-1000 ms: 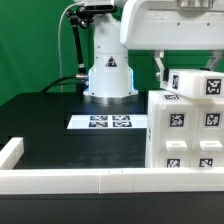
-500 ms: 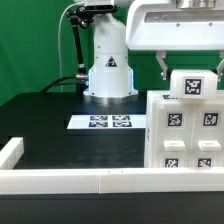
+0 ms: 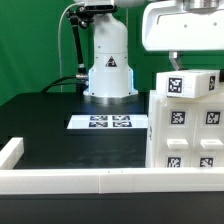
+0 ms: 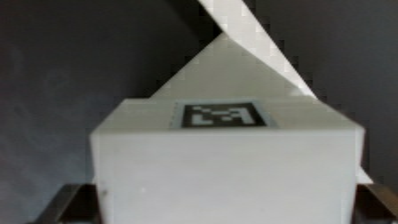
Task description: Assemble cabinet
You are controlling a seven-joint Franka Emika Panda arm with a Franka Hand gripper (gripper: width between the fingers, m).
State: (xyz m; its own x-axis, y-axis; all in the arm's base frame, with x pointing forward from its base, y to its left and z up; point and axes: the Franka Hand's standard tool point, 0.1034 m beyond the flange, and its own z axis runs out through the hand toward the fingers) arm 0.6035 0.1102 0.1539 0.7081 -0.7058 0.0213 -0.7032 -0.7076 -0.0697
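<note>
The cabinet (image 3: 185, 140) is a large white box with several square tags, standing at the exterior view's right. My gripper (image 3: 192, 66) hangs above it and is shut on a white tagged block (image 3: 187, 85) that sits at the cabinet's top edge. I cannot tell whether the block touches the cabinet. In the wrist view the block (image 4: 222, 160) fills the space between my dark fingertips (image 4: 71, 205), with a blank face toward the camera. From outside, only my fingertips are hidden behind the block. A white sloping part (image 4: 249, 55) shows beyond the block.
The marker board (image 3: 110, 123) lies on the black table in front of the robot base (image 3: 108, 75). A low white wall (image 3: 70, 180) runs along the table's front edge, with a corner at the exterior view's left (image 3: 10, 152).
My hand has shifted toward the exterior view's right. The held block has turned, so a different tagged face shows now. The cabinet has shifted slightly.
</note>
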